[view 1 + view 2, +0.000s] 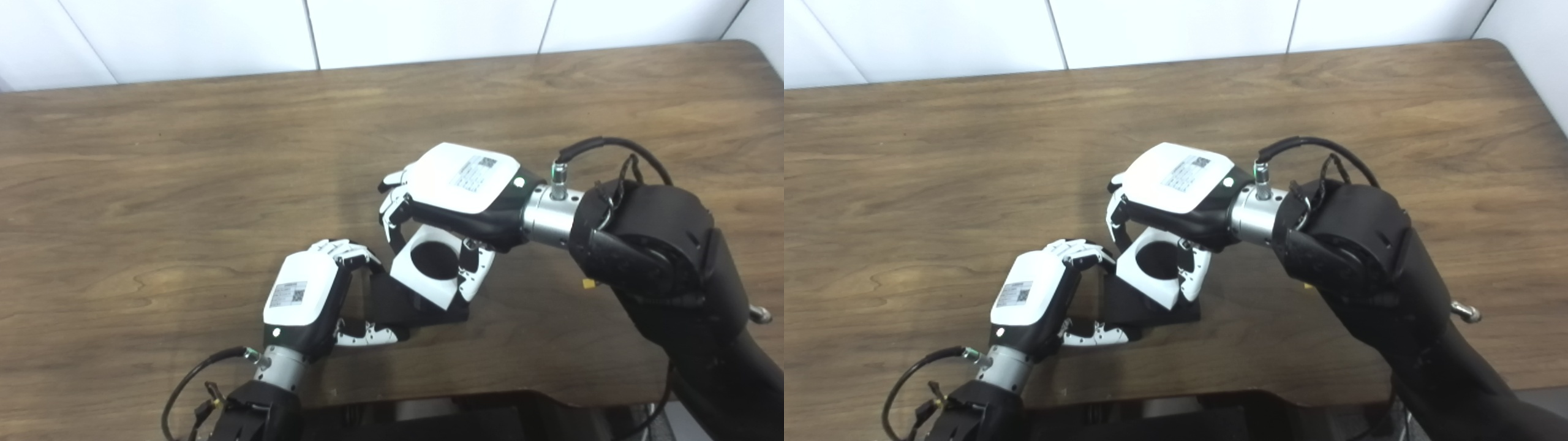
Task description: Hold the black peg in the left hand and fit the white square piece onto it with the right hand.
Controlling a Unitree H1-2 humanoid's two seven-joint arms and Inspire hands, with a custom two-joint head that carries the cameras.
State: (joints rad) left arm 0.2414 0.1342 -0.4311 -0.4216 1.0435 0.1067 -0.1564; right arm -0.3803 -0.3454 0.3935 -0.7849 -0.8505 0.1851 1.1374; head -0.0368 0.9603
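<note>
Gripping the peg (422,303) with my left hand (309,294), I clamp my right hand (456,196) on the square (429,269) just beyond its fingers.

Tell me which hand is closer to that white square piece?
Right. The right hand grips the white square piece from above; the left hand sits beside it, holding the black peg.

square piece (429,272) over peg base (398,301), on table (184,184)
</note>
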